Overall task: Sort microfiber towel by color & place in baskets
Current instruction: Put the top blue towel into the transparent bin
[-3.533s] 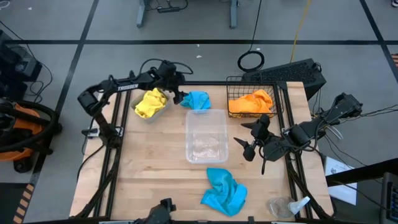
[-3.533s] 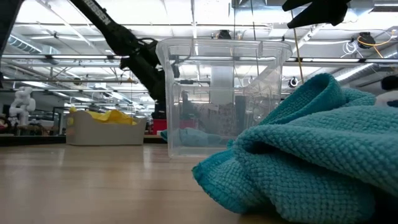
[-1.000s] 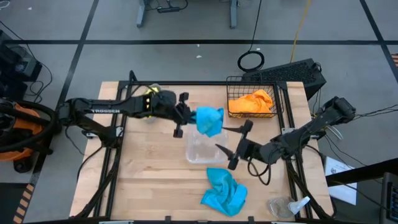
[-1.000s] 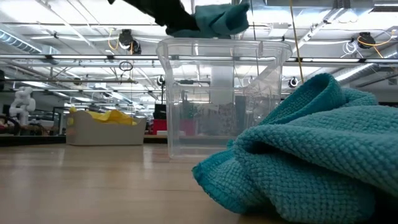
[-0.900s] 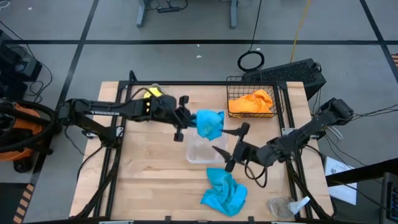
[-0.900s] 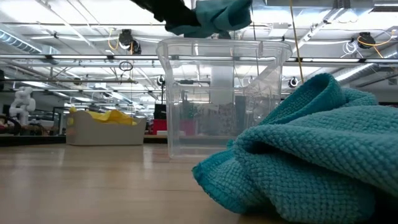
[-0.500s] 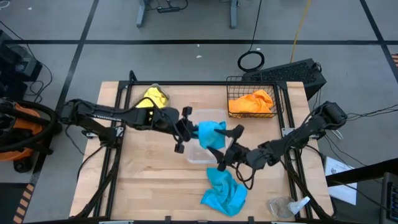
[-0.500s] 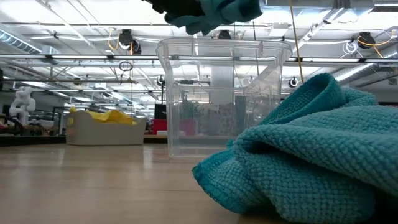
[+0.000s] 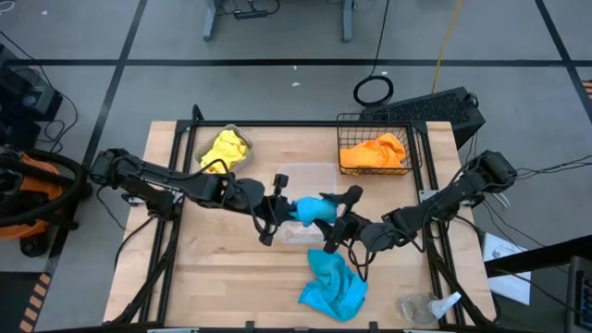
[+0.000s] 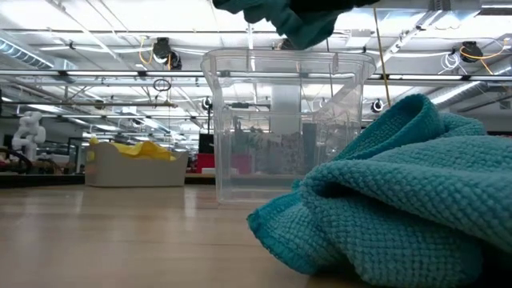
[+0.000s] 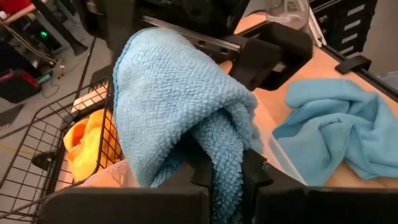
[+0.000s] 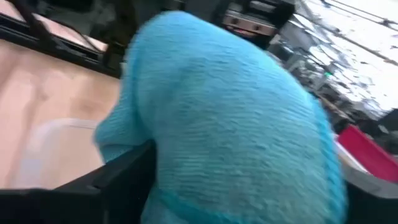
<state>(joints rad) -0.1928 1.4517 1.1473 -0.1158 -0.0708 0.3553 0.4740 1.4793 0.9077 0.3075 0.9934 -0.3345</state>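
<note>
A sky-blue microfiber towel (image 9: 310,211) hangs bunched above the clear plastic tub (image 9: 305,176), with my left gripper (image 9: 280,211) shut on it from the table's left. My right gripper (image 9: 338,220) is open at the towel's right side, one finger on either side of it; the towel fills the right wrist view (image 12: 230,124). A second blue towel (image 9: 333,289) lies crumpled on the table near the front edge. Yellow towels (image 9: 225,148) lie in the grey bin and orange ones (image 9: 375,151) in the black wire basket. My left gripper pinches a gathered fold of the blue towel (image 11: 225,152) between its two fingers, coming roughly level from the table's left. The towel bulges beyond the fingers in a rounded bunch, lifted clear above the tub (image 10: 280,128). My right gripper's open fingers flank the towel; whether they touch it I cannot tell.
A clear plastic bottle with a white nozzle lies at the table's near right corner. The grey bin (image 10: 136,172) stands at the far left, the wire basket (image 9: 407,139) at the far right. Bare wood shows at the near left.
My left gripper has carried the blue towel from the tub's far left corner toward the near edge, so it now hangs over the tub's middle. My right gripper has moved toward the table's left, up to the towel, its fingers now around it.
</note>
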